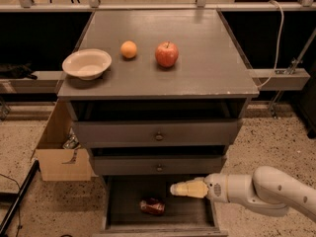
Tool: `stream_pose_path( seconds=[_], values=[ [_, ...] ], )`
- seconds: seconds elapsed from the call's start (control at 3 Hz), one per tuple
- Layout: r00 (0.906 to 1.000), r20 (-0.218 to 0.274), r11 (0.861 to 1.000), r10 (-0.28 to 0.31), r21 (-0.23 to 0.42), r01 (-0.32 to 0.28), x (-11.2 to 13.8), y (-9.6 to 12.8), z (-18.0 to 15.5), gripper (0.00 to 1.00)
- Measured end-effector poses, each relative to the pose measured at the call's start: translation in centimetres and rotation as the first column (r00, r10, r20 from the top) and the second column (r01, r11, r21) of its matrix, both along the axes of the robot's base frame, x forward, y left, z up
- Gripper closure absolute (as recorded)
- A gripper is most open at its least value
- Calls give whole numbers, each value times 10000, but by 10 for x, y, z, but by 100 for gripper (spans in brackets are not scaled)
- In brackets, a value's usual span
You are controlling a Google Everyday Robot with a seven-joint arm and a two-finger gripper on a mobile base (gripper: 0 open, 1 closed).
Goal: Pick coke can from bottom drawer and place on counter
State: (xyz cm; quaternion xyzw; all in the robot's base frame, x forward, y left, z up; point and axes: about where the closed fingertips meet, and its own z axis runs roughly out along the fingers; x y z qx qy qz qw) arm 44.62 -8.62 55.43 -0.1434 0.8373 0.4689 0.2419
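Note:
The coke can (152, 206) lies on its side on the dark floor of the open bottom drawer (123, 216), left of its middle. My gripper (178, 189), with pale yellowish fingers, reaches in from the right on a white arm and hangs over the drawer, just right of and above the can, apart from it. The grey counter (207, 68) tops the cabinet.
On the counter sit a white bowl (87, 63), an orange (129, 49) and a red apple (167, 54). Two shallower drawers with knobs (158, 132) are slightly open above the bottom one. A cardboard box (57, 152) stands at the cabinet's left.

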Motion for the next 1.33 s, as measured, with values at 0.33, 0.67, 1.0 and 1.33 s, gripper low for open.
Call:
stream_pose_path(
  seconds=[0.33,0.67,1.0,1.33],
  values=[
    [9959,704,9963,-570,-602,613,11,2,-21,0],
    [9783,1784,9815,-1053,-1394,1311,27,-6,-32,0],
    [9541,2732,9607,-1227,-2086,1833,34,-21,-27,0],
    [9514,2793,9576,-1294,-2139,1930,36,-23,-27,0]
  ],
)
